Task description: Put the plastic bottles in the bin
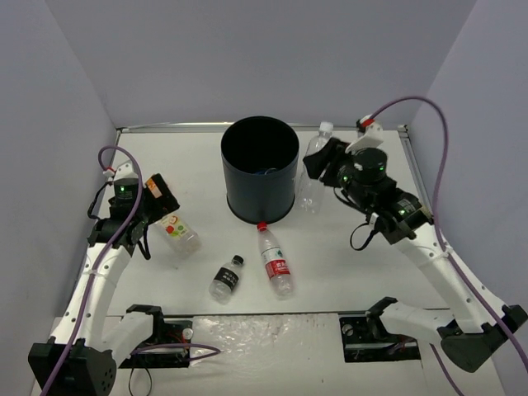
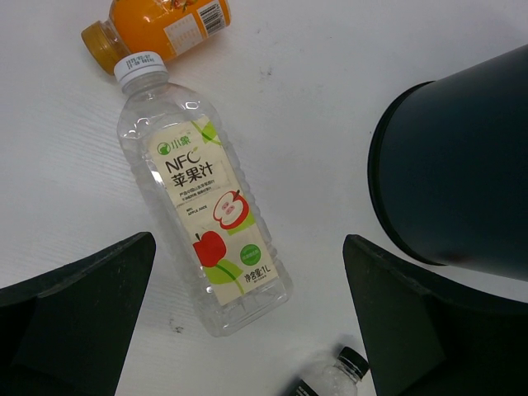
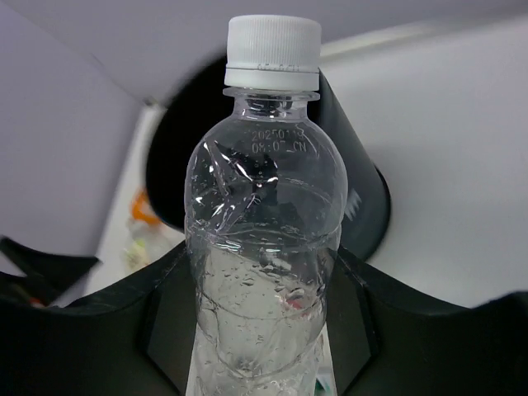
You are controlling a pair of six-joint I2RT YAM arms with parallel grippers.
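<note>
Clamped upright between the fingers [image 3: 169, 326] of the right gripper [image 3: 262, 346]: the plain clear bottle [image 3: 264, 247], white cap on top, shoulder dented, droplets inside. Pads pressed to both its sides around the middle of the body, neck and cap standing free above them. Placed toward the far right corner of the table [image 1: 371, 272], just right of the bin [image 1: 260, 169]; touching the bin wall or not, cannot tell, nor whether its base rests on the table. Upright and open-mouthed, that black bin, near the middle of the far edge, with something bluish showing faintly inside, too small to name. In front of it, toward the near edge, lying on their sides: the red-capped bottle [image 1: 275, 261], cap close to the bin's foot, and a little to its left the black-capped bottle [image 1: 227, 278], apart from each other. Farther left, toward the left edge, flat on the table: the fruit-label bottle [image 2: 206, 206], white-capped, an apple printed on the label, with the orange bottle [image 2: 157, 25] lying just beyond its cap, the two caps nearly touching. Above the fruit-label bottle, the left gripper [image 2: 247, 272], spread wide, one finger to each side of the bottle's lower end, neither touching it, gripping nothing.
</note>
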